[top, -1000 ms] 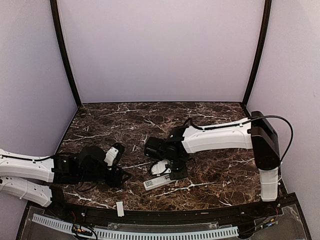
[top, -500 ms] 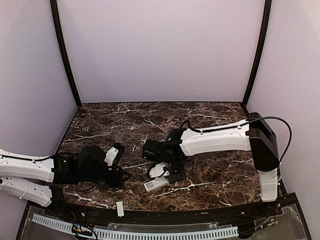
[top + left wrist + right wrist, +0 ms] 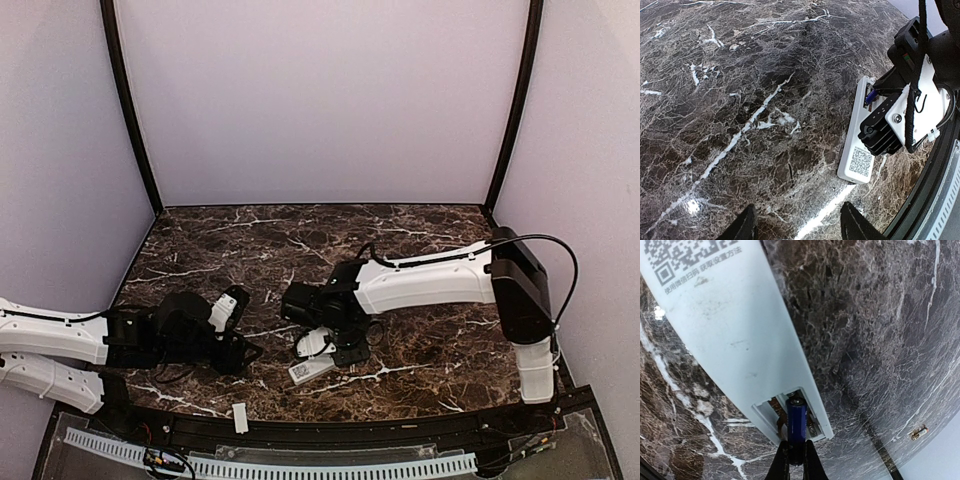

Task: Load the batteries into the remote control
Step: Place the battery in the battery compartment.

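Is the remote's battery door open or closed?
Open. The right wrist view shows the remote control lying back up with its battery slot uncovered, and the right gripper holds a blue battery at that slot.

The dark brown marble table (image 3: 230,240), veined with white, carries the white remote control (image 3: 312,367) lying back-up near the front, QR label showing and battery bay open. 1 loose battery (image 3: 918,432) lies well apart from it. A short white strip (image 3: 240,417) rests at the near edge.
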Motion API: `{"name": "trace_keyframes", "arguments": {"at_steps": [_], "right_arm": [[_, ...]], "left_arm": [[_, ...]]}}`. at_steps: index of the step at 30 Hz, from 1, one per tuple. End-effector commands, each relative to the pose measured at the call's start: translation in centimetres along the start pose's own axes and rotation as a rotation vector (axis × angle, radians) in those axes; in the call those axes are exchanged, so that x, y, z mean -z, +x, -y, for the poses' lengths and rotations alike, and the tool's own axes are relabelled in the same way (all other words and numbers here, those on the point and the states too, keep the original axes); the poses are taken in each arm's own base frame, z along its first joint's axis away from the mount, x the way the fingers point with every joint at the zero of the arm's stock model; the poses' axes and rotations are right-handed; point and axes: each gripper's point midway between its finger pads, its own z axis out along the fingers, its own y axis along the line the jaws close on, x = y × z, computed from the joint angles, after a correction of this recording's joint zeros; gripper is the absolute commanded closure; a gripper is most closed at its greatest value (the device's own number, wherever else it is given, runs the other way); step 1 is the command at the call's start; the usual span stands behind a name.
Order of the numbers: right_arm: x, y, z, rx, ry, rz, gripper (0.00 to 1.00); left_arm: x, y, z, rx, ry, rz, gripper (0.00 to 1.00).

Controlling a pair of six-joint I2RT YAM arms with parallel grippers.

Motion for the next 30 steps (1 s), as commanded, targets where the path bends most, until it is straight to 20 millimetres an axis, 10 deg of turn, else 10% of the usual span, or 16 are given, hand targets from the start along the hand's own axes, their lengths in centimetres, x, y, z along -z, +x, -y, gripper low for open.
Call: {"name": "trace_keyframes", "arguments": {"at_steps": [1,30], "right_arm": [[-0.4,-1.1,0.5,-0.026,0.027,0.011,0.93],[1.6,-1.0,1.0,-0.102,0.054,0.082,0.74]], "left_arm": [[0.1,0.6,-0.1,-0.013,0.006,-0.005,0.45],[0.0,0.4,0.4,-0.025,0.026,-0.005,0.41]]}}
